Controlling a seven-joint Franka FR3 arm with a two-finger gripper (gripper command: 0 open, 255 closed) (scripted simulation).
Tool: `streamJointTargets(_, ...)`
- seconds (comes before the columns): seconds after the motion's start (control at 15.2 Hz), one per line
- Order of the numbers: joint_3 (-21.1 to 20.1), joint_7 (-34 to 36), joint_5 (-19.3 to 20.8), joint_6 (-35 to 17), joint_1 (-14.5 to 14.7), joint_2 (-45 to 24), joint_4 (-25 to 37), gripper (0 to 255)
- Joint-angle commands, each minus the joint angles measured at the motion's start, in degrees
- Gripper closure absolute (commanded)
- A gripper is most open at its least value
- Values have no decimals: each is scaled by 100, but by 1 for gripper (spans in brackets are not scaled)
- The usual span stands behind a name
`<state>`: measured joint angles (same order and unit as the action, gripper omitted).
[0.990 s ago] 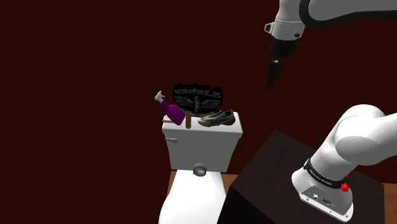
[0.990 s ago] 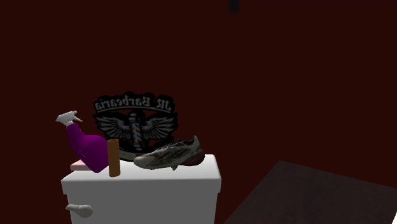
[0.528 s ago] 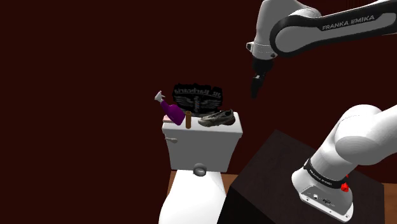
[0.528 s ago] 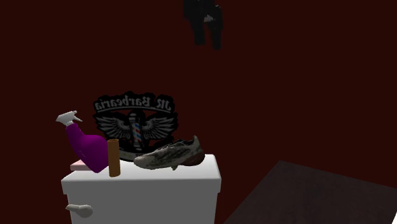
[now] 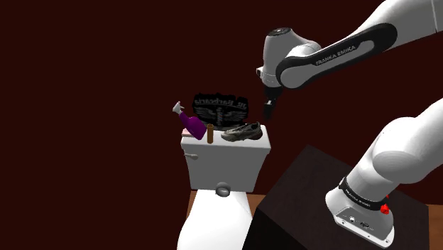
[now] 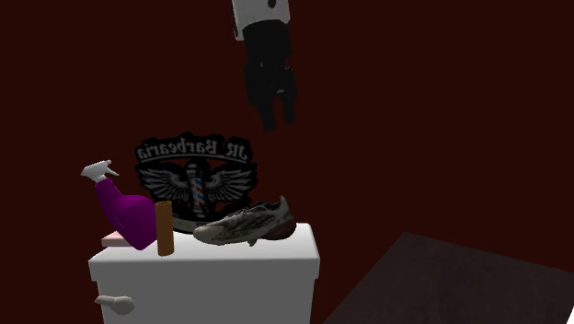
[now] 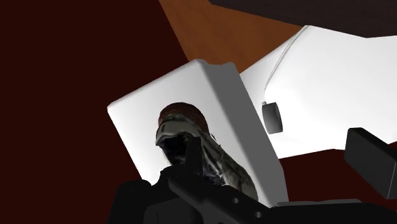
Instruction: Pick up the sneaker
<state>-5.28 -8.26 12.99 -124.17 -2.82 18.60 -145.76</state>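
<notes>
Dark red wall [image 5: 85,71], white toilet tank [image 5: 223,163], grey sneaker [image 5: 241,132] on its lid, black gripper [image 5: 268,113] above, opening impossible to tell.

Home bathroom, white toilet [image 5: 213,213] with tank [image 5: 223,165], purple spray bottle [image 5: 190,122], dark red walls [image 5: 92,85]

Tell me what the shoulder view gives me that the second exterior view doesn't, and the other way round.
Shoulder view adds: the arm's forearm and its base, and the toilet bowl below the tank. Second exterior view adds: a pink item under the purple spray bottle, and the barber pole drawn on the sign. Both share: the sneaker on the tank lid beside a brown cylinder, with the claw above the sneaker and apart from it.
</notes>
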Motion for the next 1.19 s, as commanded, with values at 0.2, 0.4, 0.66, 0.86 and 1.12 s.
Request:
streamJointTargets(0.2, -72, 246, 682, -843, -170, -1184, 296, 0)
streamJointTargets(0.4, -72, 481, 1185, -1218, -235, -1909, 588, 0)
streamJointTargets(0.66, 20, 825, 1891, -1580, -233, -2875, 1098, 0)
streamJointTargets(0.86, 78, 973, 2083, -1734, -205, -3144, 1183, 0)
streamJointTargets(1.12, 148, 1189, 2291, -1955, -173, -3430, 1212, 0)
